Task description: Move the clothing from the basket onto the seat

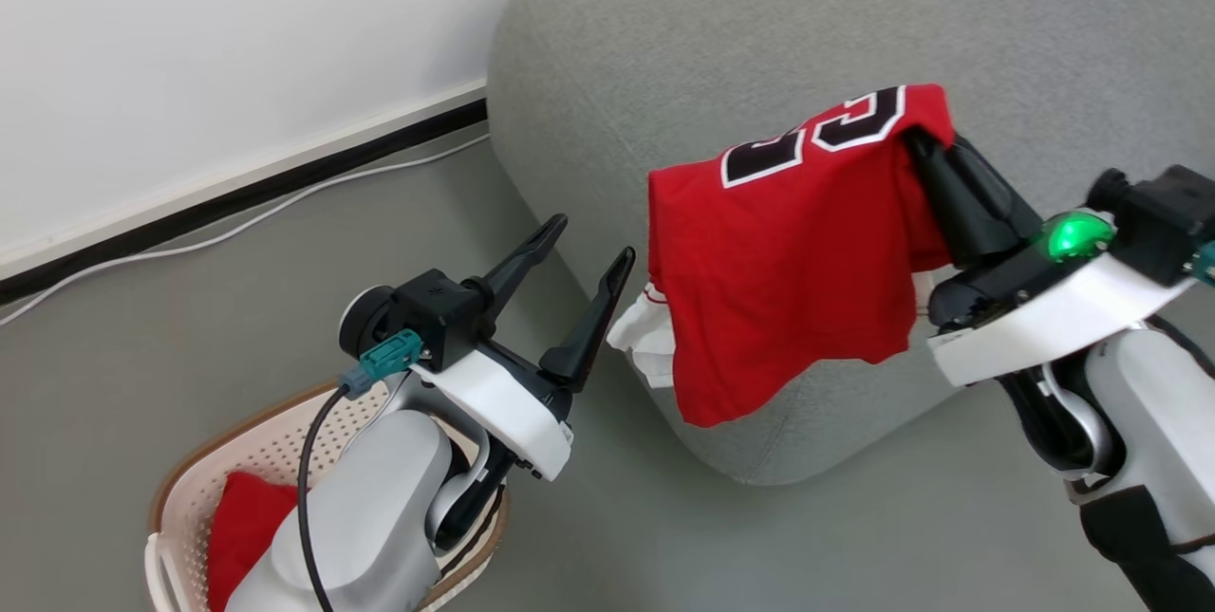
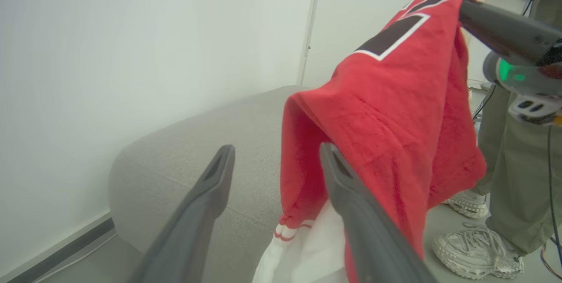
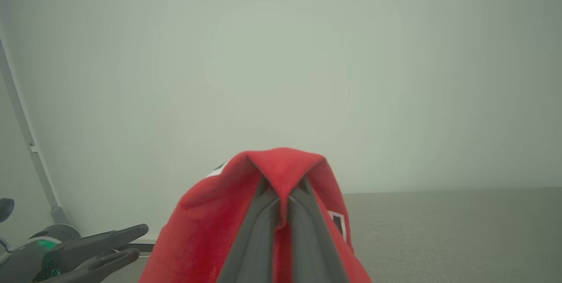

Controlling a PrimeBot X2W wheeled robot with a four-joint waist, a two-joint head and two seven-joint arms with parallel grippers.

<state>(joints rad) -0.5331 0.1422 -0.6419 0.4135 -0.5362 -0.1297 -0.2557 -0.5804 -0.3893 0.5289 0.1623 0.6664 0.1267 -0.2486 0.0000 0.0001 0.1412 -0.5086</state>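
right fingers (image 3: 257, 234) clamped tight on a fold of the red jersey (image 1: 788, 261), hanging mid-frame over the front edge of the grey seat (image 1: 759, 33); left fingers (image 1: 590, 318) spread wide, empty, just beside its left edge, basket (image 1: 218, 436) at lower left holding the plain red garment (image 1: 242, 517).

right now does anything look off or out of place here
Nothing spilled or damaged. The oddest thing is the jersey: it hangs bunched from the shut fingers of the right gripper, beside the seat edge rather than laid flat on it. A plain red garment lies in the basket.
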